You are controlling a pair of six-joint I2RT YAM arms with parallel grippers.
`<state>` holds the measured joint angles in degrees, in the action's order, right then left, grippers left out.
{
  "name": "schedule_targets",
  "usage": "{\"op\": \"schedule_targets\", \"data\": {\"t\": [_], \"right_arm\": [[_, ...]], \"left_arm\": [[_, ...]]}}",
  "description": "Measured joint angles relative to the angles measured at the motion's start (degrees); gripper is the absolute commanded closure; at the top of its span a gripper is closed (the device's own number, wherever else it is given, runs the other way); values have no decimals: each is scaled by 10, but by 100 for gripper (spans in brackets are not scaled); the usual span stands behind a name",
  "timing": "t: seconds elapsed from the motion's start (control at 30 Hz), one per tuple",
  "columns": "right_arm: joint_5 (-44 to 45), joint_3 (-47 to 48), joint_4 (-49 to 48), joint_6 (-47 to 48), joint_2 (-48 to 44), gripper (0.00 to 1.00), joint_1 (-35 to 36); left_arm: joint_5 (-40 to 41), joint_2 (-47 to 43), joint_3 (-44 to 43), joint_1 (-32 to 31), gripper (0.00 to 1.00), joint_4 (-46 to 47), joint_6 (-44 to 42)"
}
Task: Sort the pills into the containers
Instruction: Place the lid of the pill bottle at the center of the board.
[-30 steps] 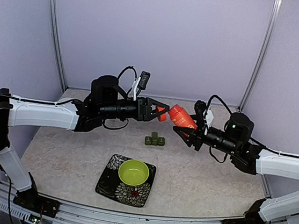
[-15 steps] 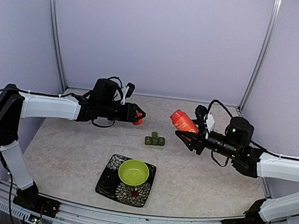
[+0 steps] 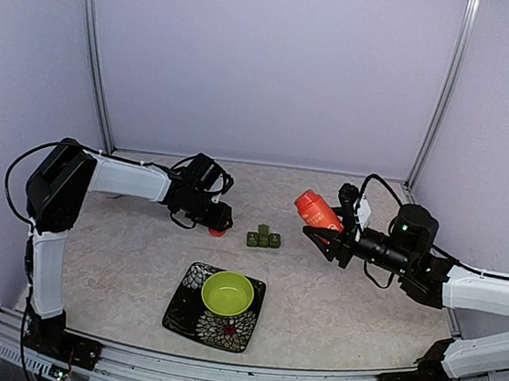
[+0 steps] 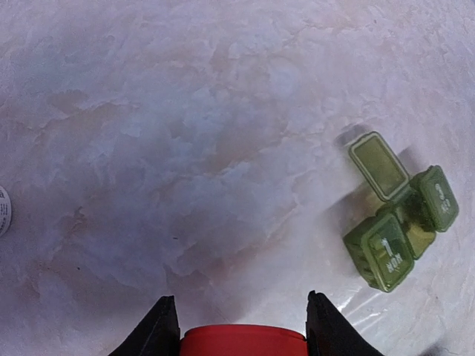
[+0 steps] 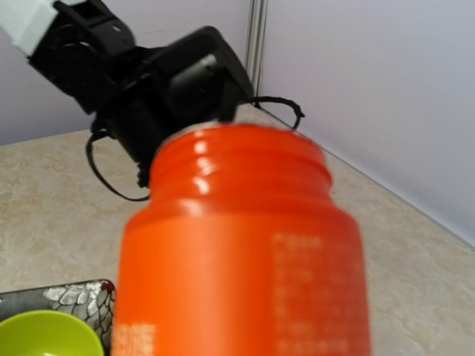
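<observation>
Left end effector (image 4: 243,326) is closed on a red cap (image 4: 243,343), right end effector (image 3: 326,229) on an orange bottle (image 3: 315,208). One lid of the dark green pillbox (image 4: 397,222) is raised.

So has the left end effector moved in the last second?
Yes. The left end effector, gripping the red cap, swung left and down, now left of the pillbox.

Dark green pillbox (image 3: 263,239), centre of my overhead view, just below the middle.
In my left wrist view it sits at the right edge, mid-height: a short strip of three square compartments, the middle lid flipped up and open, both outer lids closed and carrying pale lettering.
</observation>
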<state>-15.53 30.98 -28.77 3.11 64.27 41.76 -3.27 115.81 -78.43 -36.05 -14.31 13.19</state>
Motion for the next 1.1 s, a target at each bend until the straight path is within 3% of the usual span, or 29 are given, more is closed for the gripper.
{"op": "schedule_targets", "data": {"t": [0.27,0.63,1.1], "right_arm": [[-2,-1,0,-5,0,100,0],[-2,-2,-2,-9,6,96,0],[-12,2,-16,2,89,99,-16]], "left_arm": [[32,51,-45,12,48,-35,-27],[35,74,-75,28,18,-43,-41],[-2,28,-39,26,5,-9,-30]]}}
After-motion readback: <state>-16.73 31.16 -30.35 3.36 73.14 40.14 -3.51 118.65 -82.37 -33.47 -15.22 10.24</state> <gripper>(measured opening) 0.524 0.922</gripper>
